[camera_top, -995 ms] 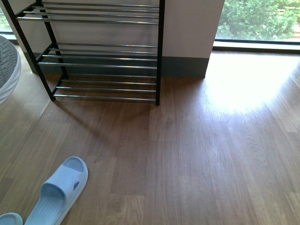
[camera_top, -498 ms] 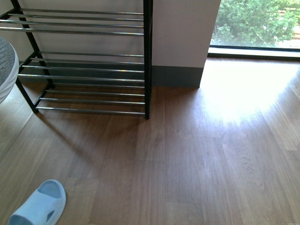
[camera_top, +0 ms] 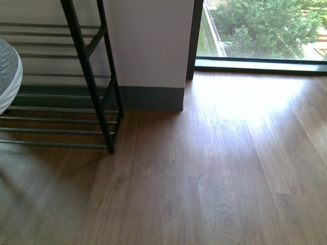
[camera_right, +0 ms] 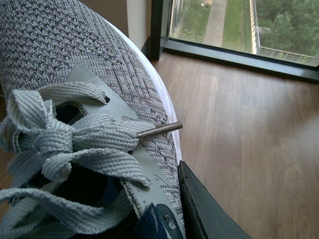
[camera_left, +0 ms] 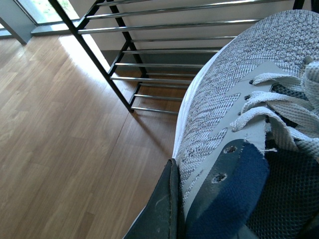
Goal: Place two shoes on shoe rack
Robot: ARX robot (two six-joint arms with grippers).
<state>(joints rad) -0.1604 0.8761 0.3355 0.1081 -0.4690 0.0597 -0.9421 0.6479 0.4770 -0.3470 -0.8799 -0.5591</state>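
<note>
We see the first grey knit sneaker raised off the wooden floor, its rounded toe pointing toward the black metal shoe rack. Its thick white sole edge, pale flat laces, grey eyelet panel and dark blue lining all show. From the front, its toe pokes in at the left edge, overlapping the rack's rods. The second grey knit sneaker also sits clear of the floor, its laces in a loose bow with one metal-tipped end sticking out sideways. The rack stands on the floor against the white wall, with tiers of thin silver rods running level.
</note>
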